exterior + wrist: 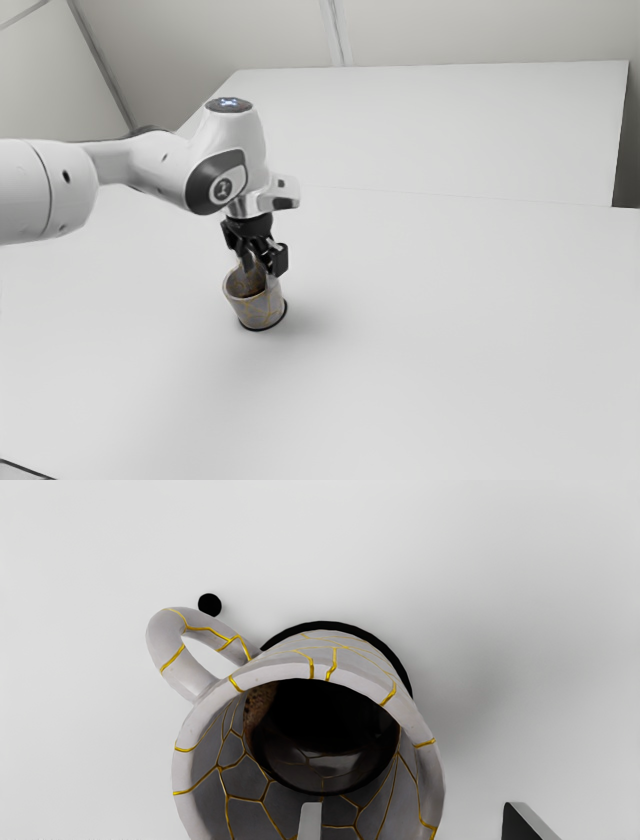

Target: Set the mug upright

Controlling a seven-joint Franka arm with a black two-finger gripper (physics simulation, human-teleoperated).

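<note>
Gray-white, gold-veined mug (257, 302), upright on tabletop (450, 340), left of center, exterior view. Claw (413, 807) released, straddling mug wall. Probably stiff, slick, chippable, lightish; best hold: wall below rim, gentle squeeze.

Mug (320, 655): smooth, ceramic-looking, soft sheen; veins (332, 664) metallic gold. Base ring (325, 625): flat black. Coffee (325, 730): glossy, mirror-like; froth (257, 705) grainy. Tabletop (450, 330): smooth, matt white. Arm (228, 135): smooth white plastic-looking shell, faint gloss. Gripper (263, 266): black, dull; fingertips (311, 822) smooth, grey-faced.
</note>
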